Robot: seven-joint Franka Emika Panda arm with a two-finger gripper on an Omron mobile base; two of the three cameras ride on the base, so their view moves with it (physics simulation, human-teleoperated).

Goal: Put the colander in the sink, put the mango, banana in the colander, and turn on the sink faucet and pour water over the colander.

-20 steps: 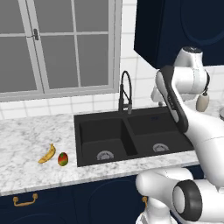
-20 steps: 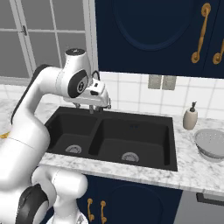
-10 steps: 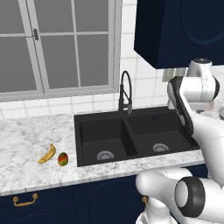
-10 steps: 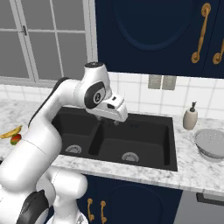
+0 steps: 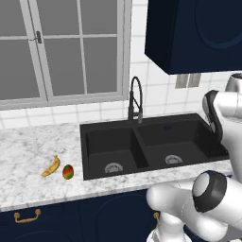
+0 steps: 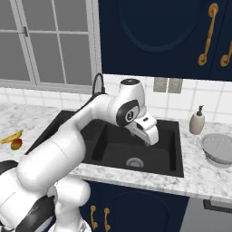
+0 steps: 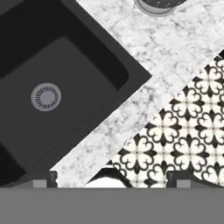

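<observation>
Swinging rightward since a second ago, the arm has carried the gripper (image 6: pixel 146 135) from over the left basin to above the right basin of the sink (image 6: pixel 176 149), while the fruit and the colander lie just as they did. On the far left of the counter (image 5: pixel 33 151) the banana (image 5: pixel 51 166) lies with the mango (image 5: pixel 68 171) just beside it on its right, both close to the sink. Behind the divider between the basins stands the faucet (image 5: pixel 135 100), untouched. On the right stretch of counter, past a soap bottle (image 6: pixel 196 121), sits the colander (image 6: pixel 218 149), not yet in the sink. Fetching it looks like the step in hand; the next move calls for reaching farther right and coming down over its rim. Its jaws are spread wide and hold nothing, touching nothing.
</observation>
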